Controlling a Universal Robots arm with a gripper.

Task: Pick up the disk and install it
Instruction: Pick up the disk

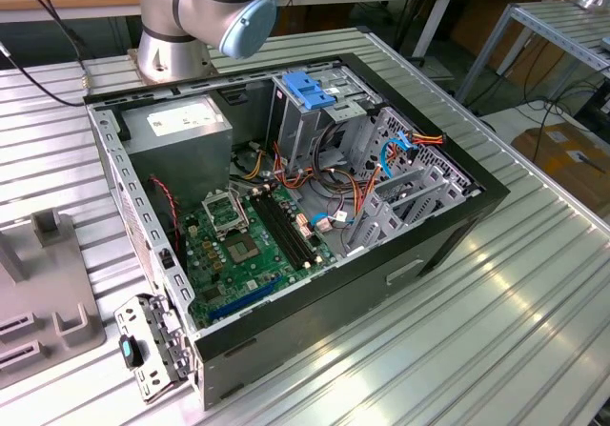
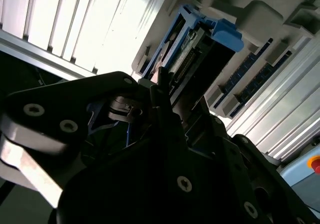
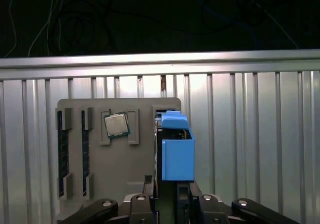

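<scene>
Standing edgewise in a grey plastic tray (image 3: 115,184), flat metal disk with blue side rails (image 3: 177,154): likely rigid, dense, shock-sensitive; best held across flat faces; black gripper (image 3: 172,196) astride it, closed on it

So the open black computer case (image 1: 315,326) lies on its side on a ribbed aluminium table (image 1: 496,331). Inside it: a green motherboard (image 1: 243,254), a grey power supply box with a white label (image 1: 181,126) and a grey metal cage topped with a blue plastic latch (image 1: 310,91). A flat grey plastic tray (image 1: 48,293) sits beside the case on the exterior view's left. In the first wrist view it holds a square silver chip (image 3: 116,125) and dark memory sticks (image 3: 61,154).
</scene>
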